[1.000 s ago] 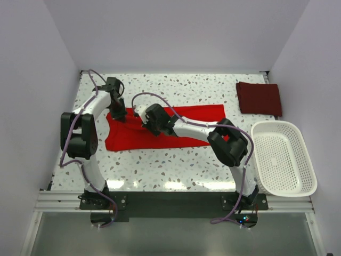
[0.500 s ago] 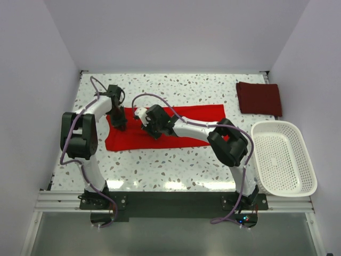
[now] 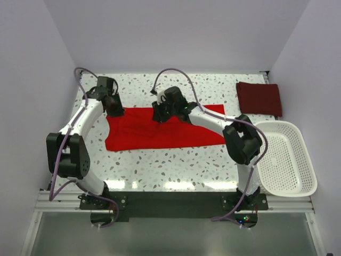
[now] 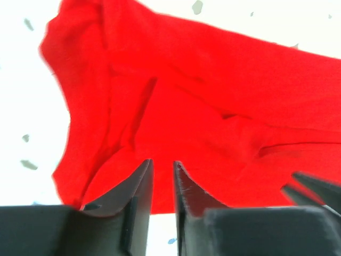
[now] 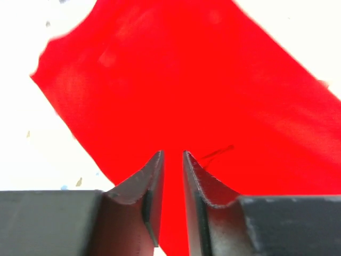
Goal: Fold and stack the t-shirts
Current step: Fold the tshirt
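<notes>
At the red shirt's (image 3: 160, 133) far edge, left gripper (image 3: 113, 109) and right gripper (image 3: 160, 113) hover, jaws narrowly apart, empty. Folding step in hand; next, both probably need to pinch that edge.

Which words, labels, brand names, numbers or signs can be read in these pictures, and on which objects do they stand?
There are none: no readable text appears in any view.
The bright red t-shirt, the maroon t-shirt and the white basket are plain. The left tool and the right tool show no markings.
</notes>
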{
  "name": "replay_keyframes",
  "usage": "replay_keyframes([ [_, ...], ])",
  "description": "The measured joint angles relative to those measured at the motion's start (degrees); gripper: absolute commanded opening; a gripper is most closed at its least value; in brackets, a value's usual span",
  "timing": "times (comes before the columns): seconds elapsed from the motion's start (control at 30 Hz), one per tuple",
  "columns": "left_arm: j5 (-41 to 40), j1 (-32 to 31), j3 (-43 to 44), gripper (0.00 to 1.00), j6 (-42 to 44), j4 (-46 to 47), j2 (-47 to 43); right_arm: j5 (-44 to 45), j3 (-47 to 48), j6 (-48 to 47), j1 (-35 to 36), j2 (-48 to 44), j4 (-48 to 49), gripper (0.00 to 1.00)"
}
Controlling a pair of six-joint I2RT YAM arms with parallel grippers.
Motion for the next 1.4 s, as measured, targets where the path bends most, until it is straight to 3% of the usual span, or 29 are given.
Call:
replay_keyframes([
  [0.2, 5.22, -0.85, -1.05, 0.10, -2.38, 6.43, 6.32, -6.88, 2.32, 9.09, -5.27, 5.25, 5.88, 0.20],
  [0.47, 4.94, -0.90, -1.18, 0.10, -5.42, 10.10, 17.07, -13.77, 2.75, 18.62, -6.47, 16.94, 13.29, 0.18],
  [0.57, 4.26, -0.46, -0.76, 0.16, -6.34, 10.19, 18.32, -14.91, 2.69, 20.04, -8.20, 17.22, 15.12, 0.20],
  [0.73, 2.08, 0.04, 1.68, 0.42, -6.62, 9.86, 18.91, -14.36, 1.70, 18.69, -10.29, 15.89, 14.08, 0.33],
  [0.9, -0.76, 0.02, 3.04, 0.63, -6.62, 8.52, 16.81, -8.85, -2.99, 13.38, -10.47, 7.65, 8.37, 0.50],
  [1.0, -3.21, -0.42, 2.05, 0.65, -6.73, 7.61, 12.02, -2.91, -6.54, 9.66, -10.45, -0.11, 3.65, 0.55],
  [1.23, -7.06, -4.33, -11.32, 0.55, -7.13, 7.19, -5.99, 12.76, -12.76, 4.28, -10.71, -11.43, -5.99, 0.58],
  [1.4, -8.26, -4.85, -22.73, 0.45, -8.59, 7.63, -7.54, 19.10, -17.33, 3.93, -11.56, -11.39, -11.06, 0.58],
])
